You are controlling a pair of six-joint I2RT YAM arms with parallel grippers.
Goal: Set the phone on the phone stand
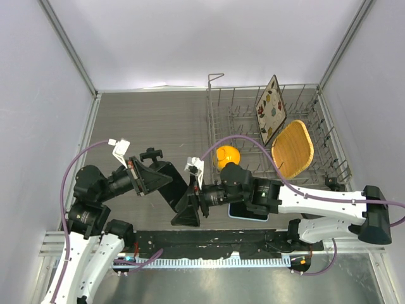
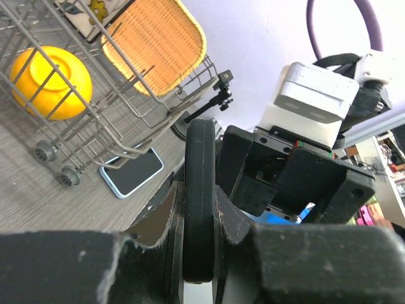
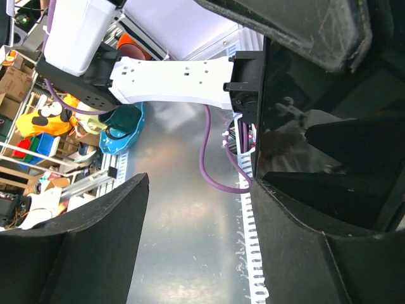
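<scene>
The phone [image 1: 248,213], dark screen with a pale blue rim, lies flat on the table near the front edge, mostly under my right arm. It also shows in the left wrist view [image 2: 131,172], beside the rack's wheels. The black phone stand [image 1: 174,190] is held tilted above the table between the arms. My left gripper [image 1: 163,180] is shut on the stand's thin plate [image 2: 200,190]. My right gripper [image 1: 190,204] is open right beside the stand. In the right wrist view its fingers [image 3: 95,234] stand wide apart, with the stand's glossy black face [image 3: 304,133] at the right finger.
A wire dish rack [image 1: 243,120] fills the back right of the table. It holds a yellow bowl [image 1: 226,155], a wicker plate [image 1: 293,149] and a patterned plate [image 1: 271,109]. White walls enclose the table. A metal rail [image 1: 209,256] runs along the front edge.
</scene>
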